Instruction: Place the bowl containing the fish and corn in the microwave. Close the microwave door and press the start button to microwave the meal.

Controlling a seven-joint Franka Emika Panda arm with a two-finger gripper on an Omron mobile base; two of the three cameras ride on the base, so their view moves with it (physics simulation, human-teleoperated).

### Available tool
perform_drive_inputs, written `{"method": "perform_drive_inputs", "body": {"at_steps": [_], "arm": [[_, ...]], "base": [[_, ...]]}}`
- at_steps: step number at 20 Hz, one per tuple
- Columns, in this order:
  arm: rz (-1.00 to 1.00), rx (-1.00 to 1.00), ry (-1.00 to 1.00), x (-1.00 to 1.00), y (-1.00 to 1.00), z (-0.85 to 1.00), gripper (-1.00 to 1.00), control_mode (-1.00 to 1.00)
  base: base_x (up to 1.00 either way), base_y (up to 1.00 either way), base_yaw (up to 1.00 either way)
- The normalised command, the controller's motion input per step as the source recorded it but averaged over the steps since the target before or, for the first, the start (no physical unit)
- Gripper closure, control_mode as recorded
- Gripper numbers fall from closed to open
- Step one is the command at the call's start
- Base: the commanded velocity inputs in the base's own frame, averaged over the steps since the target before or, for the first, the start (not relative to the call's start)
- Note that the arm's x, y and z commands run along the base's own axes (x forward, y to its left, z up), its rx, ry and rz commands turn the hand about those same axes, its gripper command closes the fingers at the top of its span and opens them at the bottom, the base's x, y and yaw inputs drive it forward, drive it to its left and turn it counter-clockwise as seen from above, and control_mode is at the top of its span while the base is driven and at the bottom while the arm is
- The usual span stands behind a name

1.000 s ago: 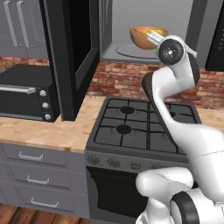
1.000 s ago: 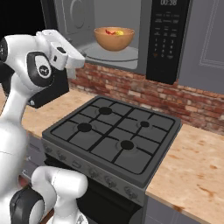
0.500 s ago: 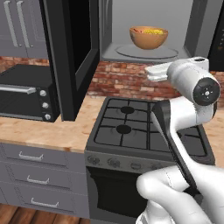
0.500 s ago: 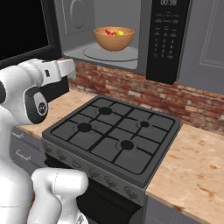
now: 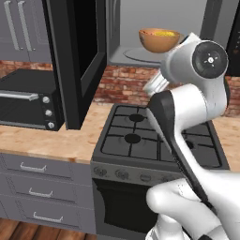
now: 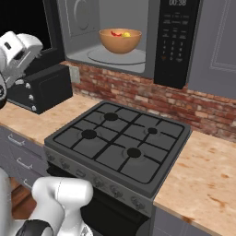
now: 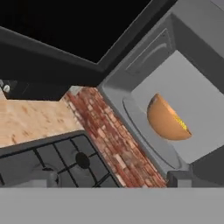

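On your far left in the left base view sits a black toaster oven [image 5: 26,105] on the wooden counter [image 5: 56,140], with grey drawers [image 5: 40,180] under it. Next comes the microwave door [image 5: 77,61], swung wide open and seen nearly edge-on — the hand view instead shows you its dark window as a broad black slab [image 7: 65,30] across the top of the picture. Past the door is the open microwave [image 5: 140,28], and the bowl [image 5: 159,40] stands inside it on the round glass plate [image 5: 136,55].

The right base view gives you what the left one hides: looking down into the bowl [image 6: 120,40], you can see the red fish [image 6: 116,33] beside the yellow corn [image 6: 126,34]. From the hand camera the bowl [image 7: 167,118] appears tipped on its side because the camera is rolled, with a sliver of yellow at its rim.

Below the microwave lie the brick wall [image 6: 152,92] and the stove [image 6: 120,143]. To the right of the cavity the right base view shows the black keypad [image 6: 176,41].

The gripper [image 6: 17,51] is at the left edge of the right base view, well clear of the bowl, near the toaster oven; its jaws stand spread wide with nothing between them.
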Motion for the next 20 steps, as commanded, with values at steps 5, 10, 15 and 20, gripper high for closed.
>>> {"method": "perform_drive_inputs", "body": {"at_steps": [5, 10, 15, 20], "arm": [[0.03, -0.42, -0.07, -0.60, 0.64, -0.41, -1.00, -1.00], [0.03, -0.22, -0.38, -0.50, 0.14, -0.75, -1.00, -1.00], [0.00, -0.18, -0.18, -0.25, 0.36, 0.02, -1.00, -1.00], [0.00, -0.18, -0.08, -0.36, 0.72, 0.23, -1.00, -1.00]], "base": [[0.00, 0.00, 0.00], [0.00, 0.00, 0.00], [0.00, 0.00, 0.00], [0.00, 0.00, 0.00]]}}
